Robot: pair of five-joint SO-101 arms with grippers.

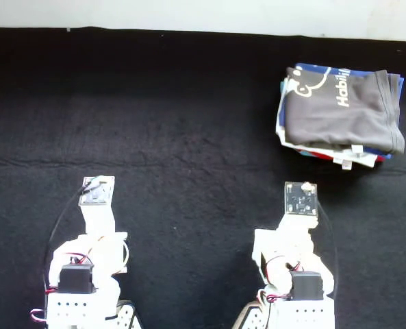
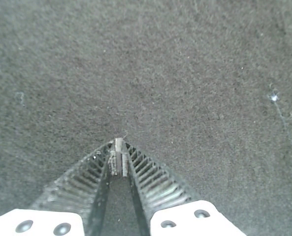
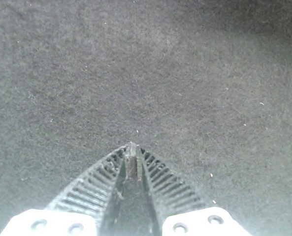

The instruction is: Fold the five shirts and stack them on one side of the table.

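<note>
Folded shirt stack (image 1: 339,113) at far right corner of table (image 1: 189,103), well apart from left gripper (image 2: 118,157) and right gripper (image 3: 132,160), both pinched together near the front edge.

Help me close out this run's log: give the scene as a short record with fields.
stack of shirts: folded, piled at the far right of the table in the high view
top layer: grey shirt, with blue and white edges showing beneath it
shirt count: cannot tell from the edges
left pincer: shut, holding nothing, over bare black cloth
right pincer: shut, holding nothing, over bare black cloth
loose shirts: none seen elsewhere on the table
</note>
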